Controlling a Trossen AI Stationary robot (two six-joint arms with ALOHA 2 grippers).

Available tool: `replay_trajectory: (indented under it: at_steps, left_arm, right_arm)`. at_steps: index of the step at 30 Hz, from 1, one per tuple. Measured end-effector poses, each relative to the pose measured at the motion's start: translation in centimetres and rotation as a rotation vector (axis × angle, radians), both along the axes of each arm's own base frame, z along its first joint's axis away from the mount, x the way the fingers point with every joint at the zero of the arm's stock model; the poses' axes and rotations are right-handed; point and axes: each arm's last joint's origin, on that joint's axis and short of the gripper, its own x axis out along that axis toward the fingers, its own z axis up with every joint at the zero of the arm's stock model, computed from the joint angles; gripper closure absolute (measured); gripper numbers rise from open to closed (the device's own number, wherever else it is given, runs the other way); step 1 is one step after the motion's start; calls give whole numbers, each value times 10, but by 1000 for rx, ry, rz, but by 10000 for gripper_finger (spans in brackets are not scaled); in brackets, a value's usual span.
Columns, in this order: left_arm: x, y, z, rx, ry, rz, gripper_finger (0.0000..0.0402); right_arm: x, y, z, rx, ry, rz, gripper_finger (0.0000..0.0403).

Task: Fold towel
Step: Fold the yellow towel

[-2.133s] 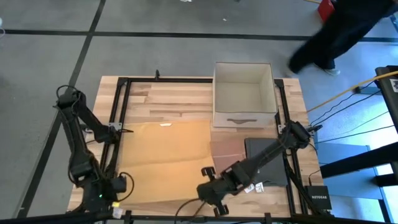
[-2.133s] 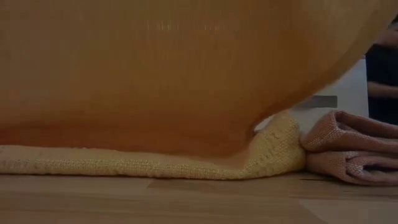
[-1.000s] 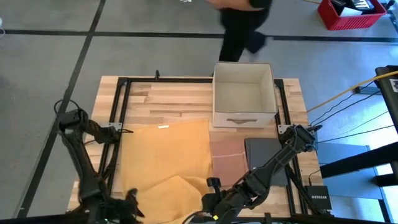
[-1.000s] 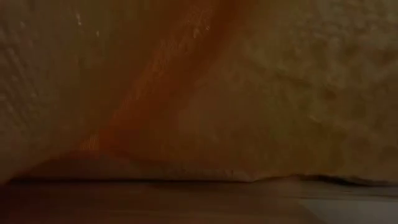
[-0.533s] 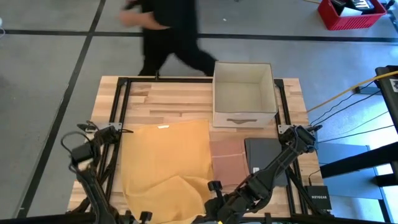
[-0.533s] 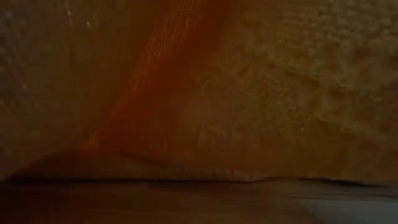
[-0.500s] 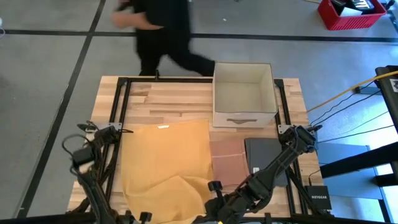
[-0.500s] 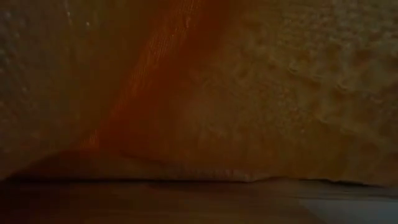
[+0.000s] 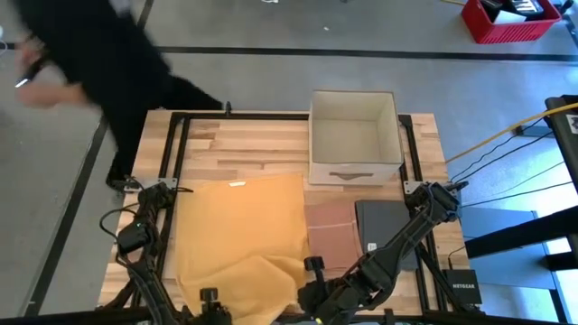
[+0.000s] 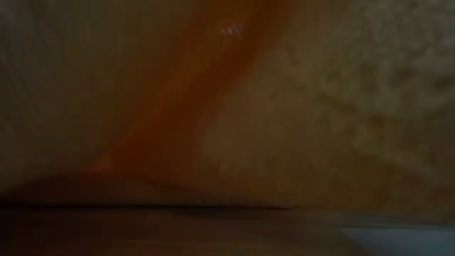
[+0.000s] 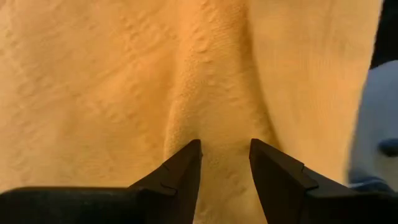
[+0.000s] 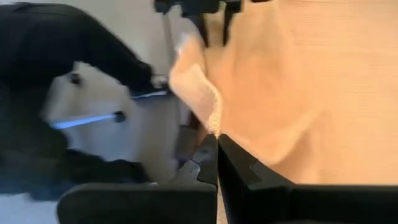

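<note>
Here the yellow towel [image 9: 242, 239] lies spread on the wooden table [image 9: 244, 144], its near edge rumpled. The right gripper [image 12: 217, 163] is clamped on a near corner, seemingly to carry it over for a fold. The left gripper [image 11: 225, 163] sits at the other near corner, fingers parted astride a ridge of cloth, holding nothing.

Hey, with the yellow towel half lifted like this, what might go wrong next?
1. The left gripper has its jaws apart around a ridge of the yellow towel; it may close on a bunched wrinkle, giving an uneven fold.
2. The right gripper is shut on only a thin edge of the towel, which might slip free.
3. The folded pink towel lies right beside the yellow one and could be dragged along.
</note>
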Motion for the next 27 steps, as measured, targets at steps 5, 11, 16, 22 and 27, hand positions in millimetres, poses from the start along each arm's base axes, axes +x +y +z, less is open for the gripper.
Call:
replay_trajectory:
  at_steps: [5, 11, 16, 22, 27]
  left_arm:
    - [-1, 21, -4, 148, 72, 68, 270]
    - [1, 45, 0, 341, 104, 136, 270]
    - [10, 68, 8, 525, 120, 171, 270]
    - [25, 75, 8, 511, 133, 176, 270]
    - [19, 45, 39, 343, -7, 170, 270]
  right_arm:
    - [1, -12, -4, -104, 19, -77, 398]
    - [4, -27, -8, -215, 23, -185, 398]
    - [11, -51, -11, -312, 57, -298, 398]
    - [20, -77, -14, -354, 117, -373, 398]
    - [21, -83, -15, -370, 149, -370, 398]
